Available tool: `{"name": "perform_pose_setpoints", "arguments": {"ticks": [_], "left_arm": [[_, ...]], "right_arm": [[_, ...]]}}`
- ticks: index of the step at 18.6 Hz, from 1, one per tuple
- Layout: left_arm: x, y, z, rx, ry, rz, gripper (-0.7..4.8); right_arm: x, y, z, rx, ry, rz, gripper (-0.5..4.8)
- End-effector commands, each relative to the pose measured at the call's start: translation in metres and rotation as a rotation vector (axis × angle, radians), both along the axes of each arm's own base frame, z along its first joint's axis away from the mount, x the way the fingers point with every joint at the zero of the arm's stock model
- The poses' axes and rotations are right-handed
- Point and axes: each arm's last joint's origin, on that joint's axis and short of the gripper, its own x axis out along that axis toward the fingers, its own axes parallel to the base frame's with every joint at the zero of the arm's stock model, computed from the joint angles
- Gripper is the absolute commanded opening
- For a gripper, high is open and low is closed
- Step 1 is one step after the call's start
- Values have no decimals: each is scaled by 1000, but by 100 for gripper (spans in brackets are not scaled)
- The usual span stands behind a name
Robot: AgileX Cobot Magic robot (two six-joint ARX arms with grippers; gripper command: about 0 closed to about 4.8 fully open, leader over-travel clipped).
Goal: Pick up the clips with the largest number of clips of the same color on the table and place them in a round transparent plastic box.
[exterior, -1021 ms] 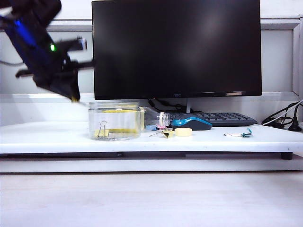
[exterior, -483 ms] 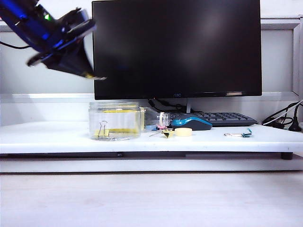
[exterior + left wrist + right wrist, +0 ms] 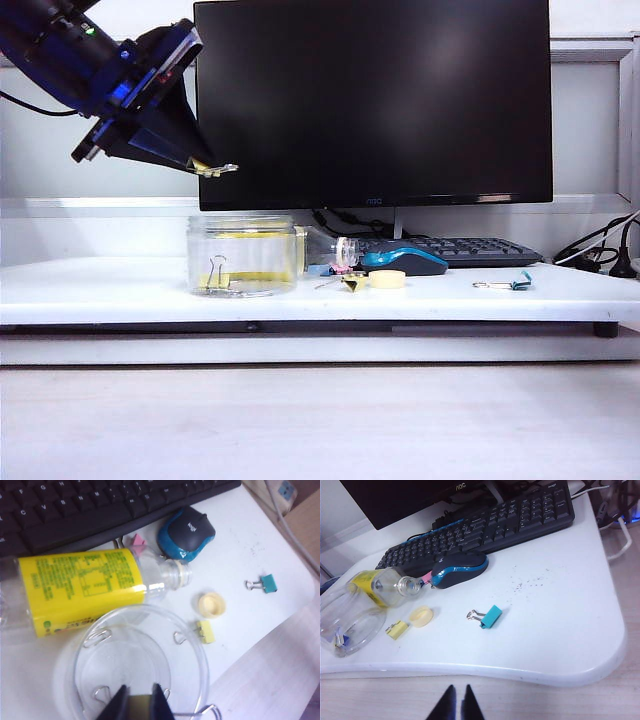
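Exterior: left gripper above round transparent plastic box, pinching a yellow clip; one clip inside.
Left wrist: third yellow clip on table, just outside box.
Right wrist: right gripper pressed together, idle.

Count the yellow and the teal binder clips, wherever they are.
Yellow clips: 3 (one in the left claw above the jar, one inside the jar, one on the table beside it)
Teal clip: 1 (on the table)
Total: 4
The right claw, shut, hangs off the table's front edge, holding none.
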Motion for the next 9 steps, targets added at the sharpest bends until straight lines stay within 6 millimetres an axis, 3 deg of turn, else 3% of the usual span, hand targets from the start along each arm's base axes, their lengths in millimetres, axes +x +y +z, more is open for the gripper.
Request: {"name": "perform_pose_setpoints", "arguments": {"ticks": [1,6,9], "left_arm": [[-3,-12,0,40,-32,-13,51],[-14,-47,-3,195,-140,-23,51],[-15,-51,-3,224,-158,10,51]], "right_arm": [[0,0,3,-2,-21,0,30],[0,0,3,-1,-22,5,30],[0,0,3,0,-24,11,30]]}}
